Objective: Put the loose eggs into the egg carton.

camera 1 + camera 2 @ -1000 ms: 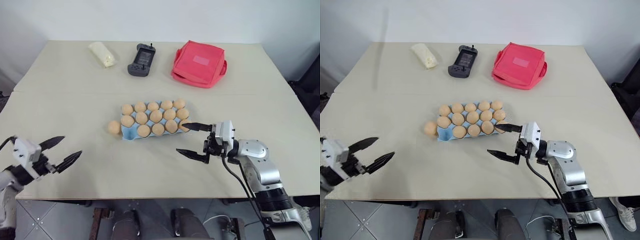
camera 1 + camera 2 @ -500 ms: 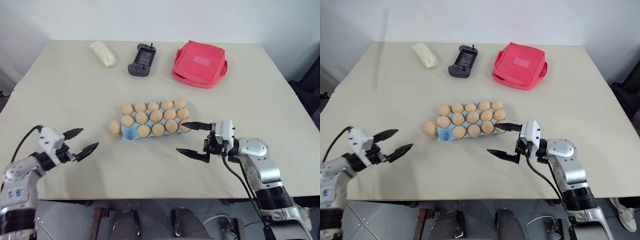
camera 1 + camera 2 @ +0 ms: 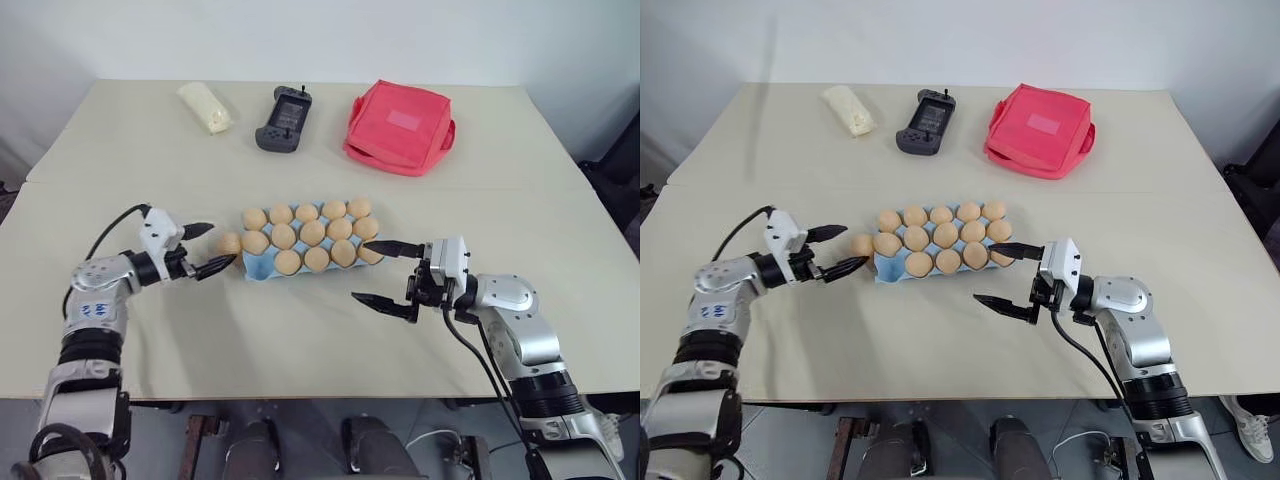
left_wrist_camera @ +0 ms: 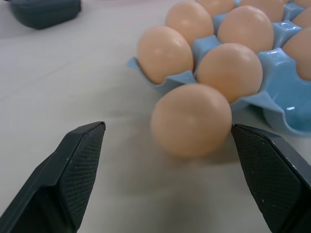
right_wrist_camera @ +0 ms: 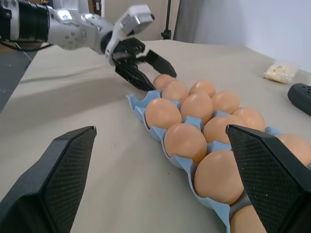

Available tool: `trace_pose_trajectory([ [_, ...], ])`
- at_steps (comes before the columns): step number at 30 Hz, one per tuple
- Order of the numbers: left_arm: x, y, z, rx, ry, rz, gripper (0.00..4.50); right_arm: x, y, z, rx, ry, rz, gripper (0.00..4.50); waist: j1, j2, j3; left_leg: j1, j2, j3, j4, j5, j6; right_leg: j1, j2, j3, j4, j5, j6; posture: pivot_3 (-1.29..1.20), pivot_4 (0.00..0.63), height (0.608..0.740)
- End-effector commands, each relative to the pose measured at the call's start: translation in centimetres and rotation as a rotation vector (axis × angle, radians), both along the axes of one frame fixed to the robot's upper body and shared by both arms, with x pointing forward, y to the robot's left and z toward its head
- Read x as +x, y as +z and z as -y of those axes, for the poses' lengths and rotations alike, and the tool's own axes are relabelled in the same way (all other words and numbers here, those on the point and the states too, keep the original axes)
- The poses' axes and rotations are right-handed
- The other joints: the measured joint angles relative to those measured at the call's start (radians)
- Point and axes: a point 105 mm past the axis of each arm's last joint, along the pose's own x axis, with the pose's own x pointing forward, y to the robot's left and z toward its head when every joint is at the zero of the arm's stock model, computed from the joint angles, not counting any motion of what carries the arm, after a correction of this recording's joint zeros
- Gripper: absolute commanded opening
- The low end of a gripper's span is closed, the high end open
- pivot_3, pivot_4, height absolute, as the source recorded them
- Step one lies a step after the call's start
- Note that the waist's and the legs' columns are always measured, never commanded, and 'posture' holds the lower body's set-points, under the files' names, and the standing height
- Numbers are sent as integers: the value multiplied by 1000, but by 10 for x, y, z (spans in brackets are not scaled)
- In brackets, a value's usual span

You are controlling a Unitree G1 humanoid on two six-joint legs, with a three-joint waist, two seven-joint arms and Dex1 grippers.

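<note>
The left tool [image 3: 204, 249] hangs low over the bench [image 3: 300, 330] with its fingers spread wide and empty, and the loose egg [image 4: 191, 120] sits right between the tips, just ahead, touching the near end of the egg carton [image 3: 262, 264]. Looks like the reach-in step: next it needs to ease forward and close gently around that egg. Beyond the carton's far end the right tool [image 3: 384, 273] waits, wide open, holding nothing.

Even, bright light — soft shadows; wrist views blur close up — no glare.
</note>
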Motion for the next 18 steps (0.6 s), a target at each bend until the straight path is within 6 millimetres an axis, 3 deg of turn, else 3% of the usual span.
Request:
trace_pose_trajectory([
  [1,3,3,9,36,-52,19,4379,-1,12,-2,27,3,46,4500,-1,0,0,0,0,0,0,0,0,0,0,0,0,0,0,0,150,740],
  [9,9,0,11,34,-51,10,4379,-1,14,0,24,-3,52,4500,0,0,0,0,0,0,2,0,0,0,0,0,1,0,0,0,150,740],
  [12,4,-1,5,40,-54,16,3828,-1,13,1,23,-6,52,4500,0,0,0,0,0,0,2,0,0,0,0,0,1,0,0,0,150,740],
  [16,-4,10,1,-20,-72,50,2617,-2,12,1,24,-6,49,4500,-1,0,0,0,1,0,2,0,0,0,0,0,2,0,0,0,150,740],
  [18,-11,24,3,-85,-111,72,2617,-2,12,0,24,-5,47,4500,-1,0,0,0,1,0,2,0,0,0,0,0,2,0,0,0,150,740],
])
